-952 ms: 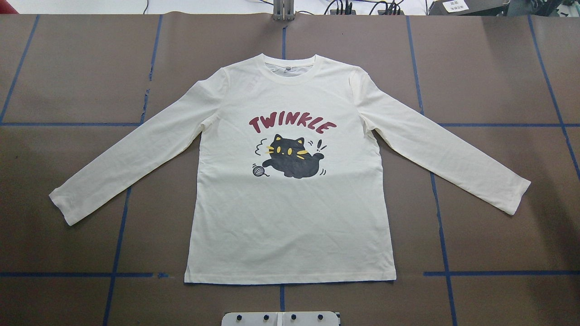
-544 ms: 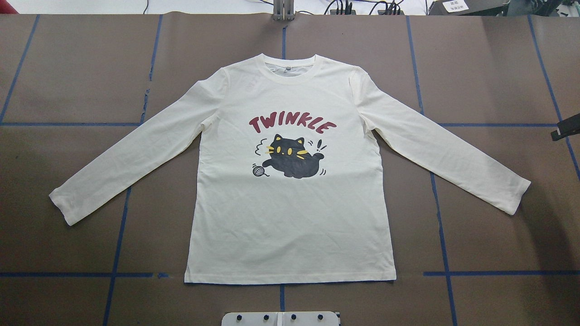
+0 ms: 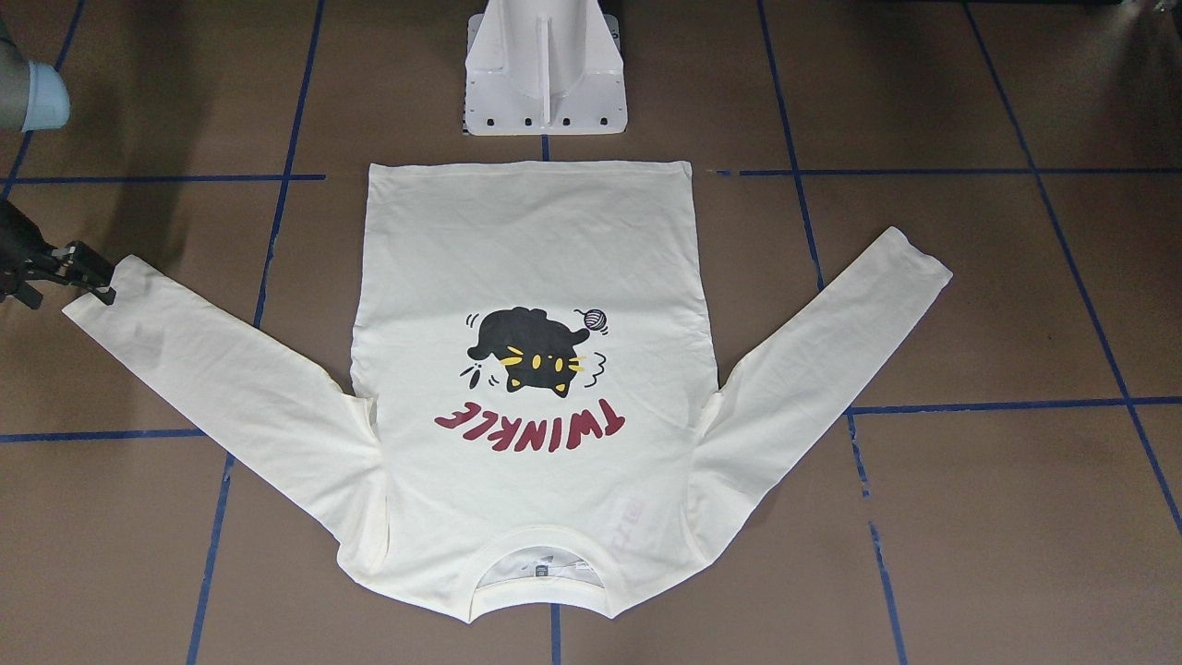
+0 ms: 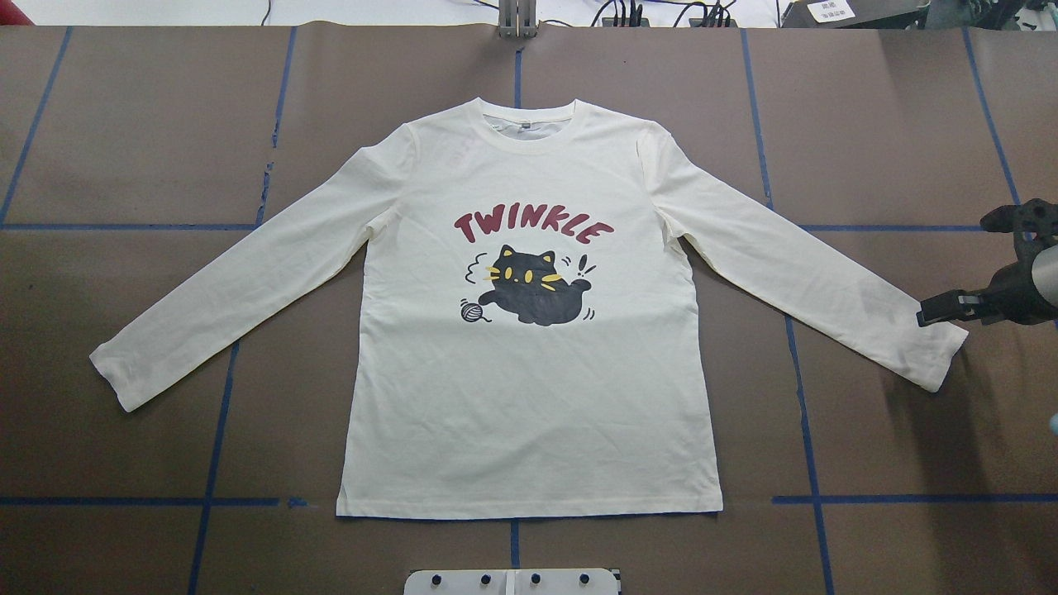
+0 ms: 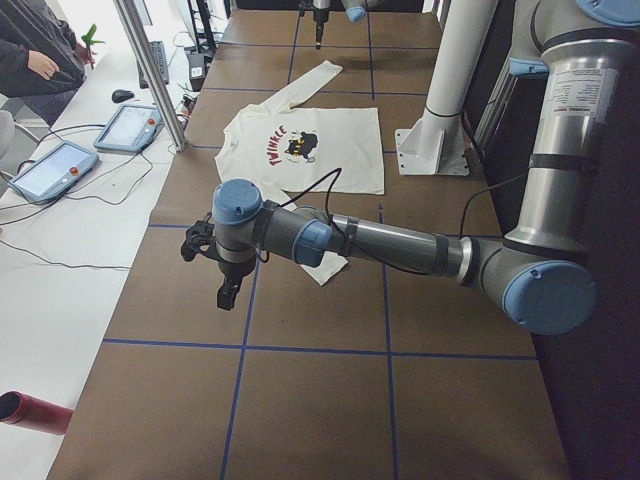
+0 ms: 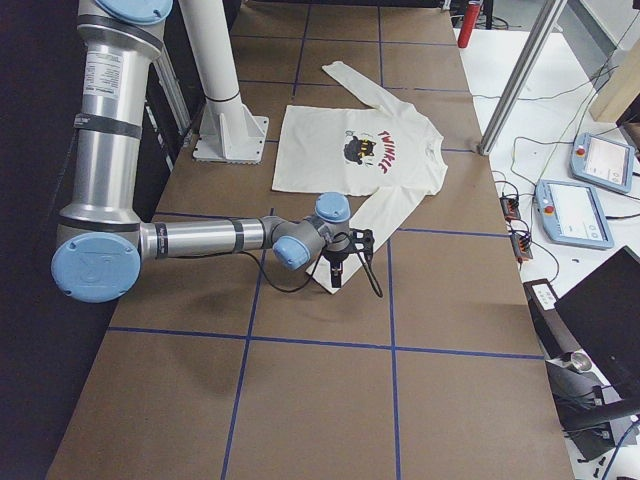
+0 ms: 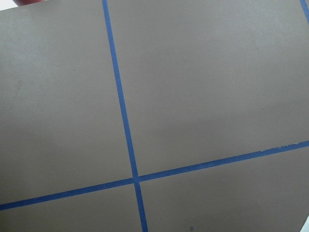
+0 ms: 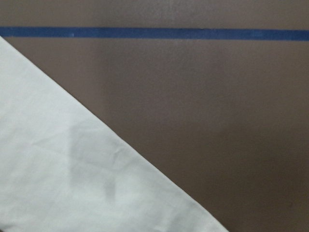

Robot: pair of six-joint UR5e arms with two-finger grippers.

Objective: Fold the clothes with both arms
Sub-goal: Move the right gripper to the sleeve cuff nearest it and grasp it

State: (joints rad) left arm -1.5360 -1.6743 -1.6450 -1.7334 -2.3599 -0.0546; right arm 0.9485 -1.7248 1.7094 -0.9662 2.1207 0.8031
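Looks like a robotics lab: blue tape grid (image 5: 300, 348) beneath the left gripper (image 5: 228, 293), control tablets (image 5: 128, 127) on the white bench (image 5: 90, 215) beyond it.

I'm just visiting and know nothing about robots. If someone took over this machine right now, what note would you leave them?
Right gripper: at the cuff of one sleeve; whether it is open or shut is unclear, and no grasp is visible.
Left gripper: over bare table, off the shirt; state unclear.
Shirt: flat, print up, both sleeves spread out.
Done: nothing folded yet.
Left: every fold, probably the sleeves first.
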